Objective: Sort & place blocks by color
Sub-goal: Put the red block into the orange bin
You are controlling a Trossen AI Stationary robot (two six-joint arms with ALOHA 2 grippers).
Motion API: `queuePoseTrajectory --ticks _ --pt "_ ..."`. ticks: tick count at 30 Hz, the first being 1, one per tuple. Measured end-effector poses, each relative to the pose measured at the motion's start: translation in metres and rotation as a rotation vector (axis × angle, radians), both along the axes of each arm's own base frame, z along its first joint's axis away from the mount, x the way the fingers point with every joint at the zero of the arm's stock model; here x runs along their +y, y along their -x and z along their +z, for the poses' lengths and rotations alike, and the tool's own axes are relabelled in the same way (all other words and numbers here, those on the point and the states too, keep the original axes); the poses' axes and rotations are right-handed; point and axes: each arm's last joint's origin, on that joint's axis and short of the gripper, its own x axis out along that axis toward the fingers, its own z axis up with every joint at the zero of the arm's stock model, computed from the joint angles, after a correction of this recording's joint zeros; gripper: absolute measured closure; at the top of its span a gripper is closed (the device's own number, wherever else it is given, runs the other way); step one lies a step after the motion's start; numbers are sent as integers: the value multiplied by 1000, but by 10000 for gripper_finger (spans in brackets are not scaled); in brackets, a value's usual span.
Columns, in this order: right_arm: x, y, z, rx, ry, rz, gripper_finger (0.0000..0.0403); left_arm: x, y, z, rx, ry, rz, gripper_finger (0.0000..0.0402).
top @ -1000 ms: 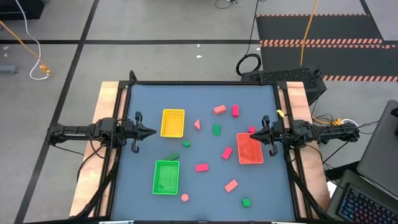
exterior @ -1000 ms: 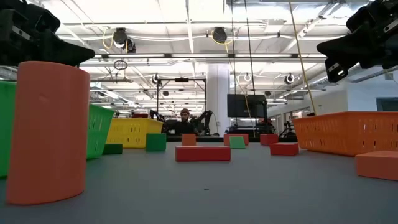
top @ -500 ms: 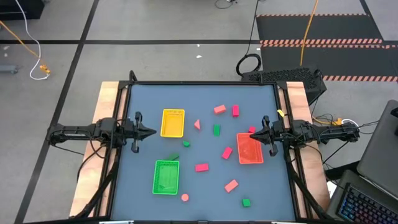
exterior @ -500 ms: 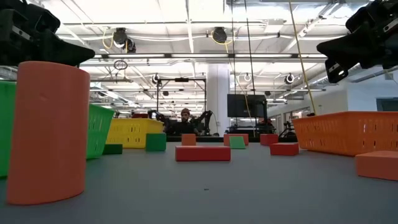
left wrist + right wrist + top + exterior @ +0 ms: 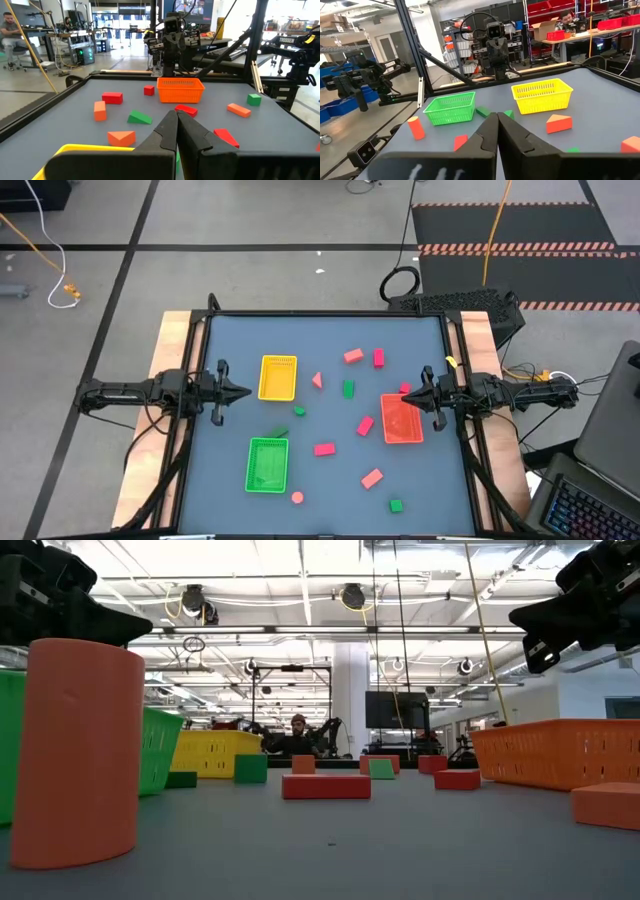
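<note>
Red, salmon-pink and green blocks lie scattered on the blue-grey table [image 5: 230, 470]: a pink one [image 5: 353, 356] and a red one [image 5: 379, 358] at the far side, a green one [image 5: 348, 389] mid-table, a red one [image 5: 324, 449], a pink one [image 5: 372, 477], a round pink one [image 5: 297, 498] standing on end and a green cube [image 5: 396, 505] near the front. My left gripper [image 5: 246, 392] is shut and empty at the table's left edge, beside the yellow tray. My right gripper [image 5: 408, 397] is shut and empty at the right edge, above the red tray.
A yellow tray [image 5: 278, 377] stands at centre left, a green tray [image 5: 267, 464] at the near left, a red tray [image 5: 402, 419] at the right. Wooden rails border the table's left and right sides. People sit at desks in the room beyond.
</note>
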Motion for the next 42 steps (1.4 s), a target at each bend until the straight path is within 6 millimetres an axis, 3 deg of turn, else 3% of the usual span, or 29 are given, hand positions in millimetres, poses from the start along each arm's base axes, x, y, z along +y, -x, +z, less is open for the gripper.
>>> queuePoseTrajectory --ticks 14,19,23,29,36,40,42 --pt "-1 0 3 -32 68 -34 402 0 0 0 0 0 0 398" --pt "-3 -2 8 -64 110 -126 361 0 0 0 0 0 0 398" --pt "-6 -10 -1 64 149 -236 284 0 0 0 0 0 0 398" --pt "-10 -31 31 233 233 -399 186 0 0 0 0 0 0 398" --pt "-31 -71 82 666 209 -517 186 0 0 0 0 0 0 398" --pt "-52 -91 94 953 11 -530 197 0 0 0 0 0 2 398" --pt "-62 -97 90 1118 -95 -550 198 0 0 0 0 0 2 398"
